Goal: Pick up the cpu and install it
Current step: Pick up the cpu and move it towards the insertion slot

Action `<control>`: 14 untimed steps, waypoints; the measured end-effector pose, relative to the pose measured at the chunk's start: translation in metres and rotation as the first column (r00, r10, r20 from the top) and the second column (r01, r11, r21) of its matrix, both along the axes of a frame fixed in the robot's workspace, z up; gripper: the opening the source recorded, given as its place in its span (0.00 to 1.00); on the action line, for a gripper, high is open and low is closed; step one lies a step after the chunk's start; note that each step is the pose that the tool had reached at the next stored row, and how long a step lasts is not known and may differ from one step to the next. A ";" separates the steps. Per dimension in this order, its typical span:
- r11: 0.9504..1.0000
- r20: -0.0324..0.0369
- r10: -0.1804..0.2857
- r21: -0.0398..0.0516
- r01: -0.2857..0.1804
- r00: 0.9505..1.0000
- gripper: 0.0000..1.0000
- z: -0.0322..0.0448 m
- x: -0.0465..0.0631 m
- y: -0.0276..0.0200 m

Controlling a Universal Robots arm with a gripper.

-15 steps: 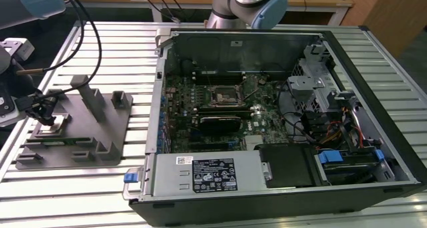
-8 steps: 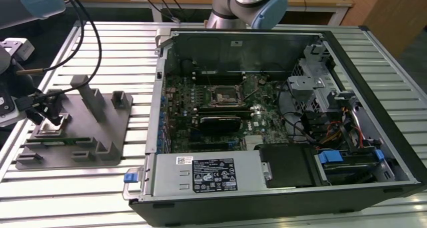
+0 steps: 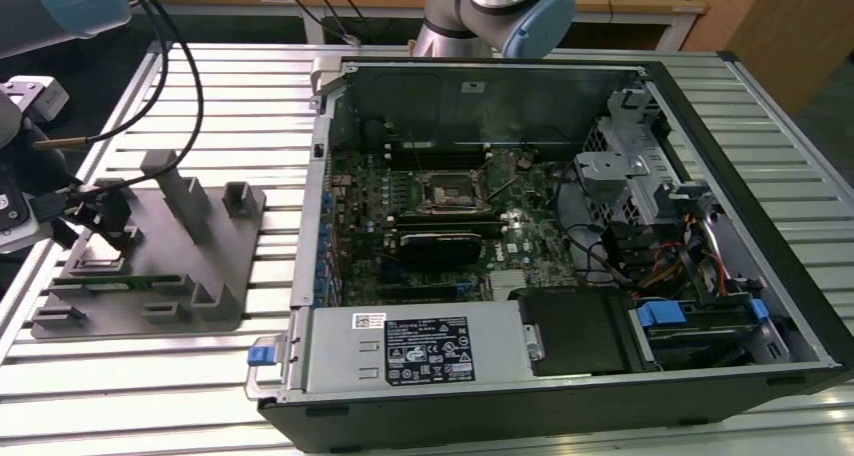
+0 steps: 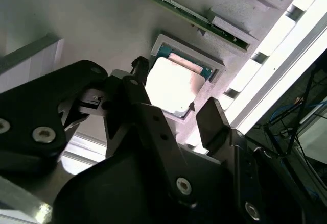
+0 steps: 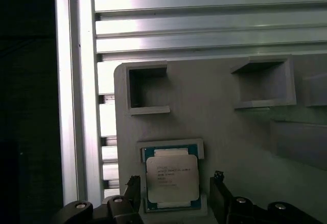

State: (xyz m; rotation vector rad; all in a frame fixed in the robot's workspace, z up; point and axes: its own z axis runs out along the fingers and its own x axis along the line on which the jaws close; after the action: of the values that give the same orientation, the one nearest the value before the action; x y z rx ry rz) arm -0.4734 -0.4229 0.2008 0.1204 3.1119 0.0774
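Observation:
The cpu (image 5: 172, 183), a flat square chip with a shiny silver top, lies in a shallow framed pocket of the grey fixture plate (image 5: 214, 112). In the second wrist view the cpu (image 4: 171, 86) shines bright between the black fingers. My gripper (image 5: 175, 185) is open and low over it, one fingertip (image 5: 134, 187) on each side with a small gap to the chip. From the second wrist camera the gripper (image 4: 176, 94) straddles the chip the same way. In the exterior view the gripper (image 3: 107, 214) hangs over the fixture plate (image 3: 200, 266) at that view's left.
An open computer case (image 3: 747, 176) fills the exterior view's right, with the motherboard socket (image 3: 445, 189) near its middle. A green memory stick (image 4: 173, 4) lies in another slot of the fixture. Upright posts (image 3: 180, 191) rise from the plate. The slatted metal table (image 3: 240, 96) surrounds everything.

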 end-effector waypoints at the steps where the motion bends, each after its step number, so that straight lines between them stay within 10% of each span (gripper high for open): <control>1: 1.000 0.000 0.009 0.000 -0.009 1.000 0.65 -0.0001 0.000 0.0000; 14: 0.998 0.000 0.065 0.000 -0.065 0.998 0.65 -0.0077 0.000 0.0005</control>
State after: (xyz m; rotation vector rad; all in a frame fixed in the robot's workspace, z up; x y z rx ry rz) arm -0.4734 -0.4224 0.1931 0.0186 3.1162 0.0785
